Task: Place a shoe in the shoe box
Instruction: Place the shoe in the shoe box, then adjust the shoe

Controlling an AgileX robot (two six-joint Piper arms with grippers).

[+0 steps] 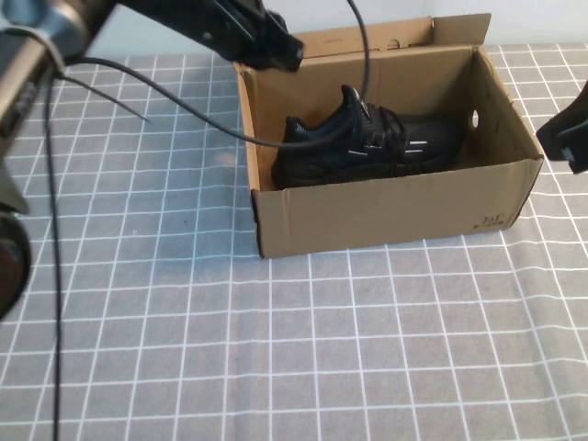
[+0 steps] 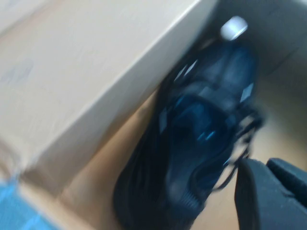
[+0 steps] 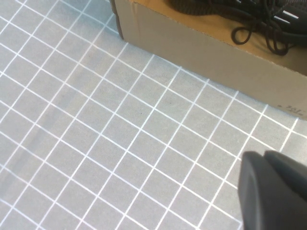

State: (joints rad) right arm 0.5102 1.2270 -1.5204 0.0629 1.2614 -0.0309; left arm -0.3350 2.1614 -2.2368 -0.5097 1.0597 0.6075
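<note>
- Shoe (image 1: 367, 142) lies inside the box (image 1: 395, 216), on its floor, lengthwise, with its toe toward the robot's right and its heel toward the left wall.
- Its laces spill loose over the tongue; in the right wrist view a loop of lace (image 3: 254, 33) shows just behind the box's near wall (image 3: 216, 52).
- The box stands on the desk (image 1: 184, 322), which is covered by a grey cloth with a white grid; its back flaps stand upright and a round hole (image 1: 475, 118) shows in its right wall.
- The left gripper (image 1: 276, 48) hangs at the box's back left corner, above the rim, clear of the shoe; its jaws are shut.
- From the left wrist, the shoe (image 2: 192, 139) sits blurred below, beside the inner wall of the box (image 2: 96, 81).
- The right gripper (image 1: 565, 133) is off to the box's right, apart from it, above the cloth (image 3: 120, 143); its jaws are shut too.
</note>
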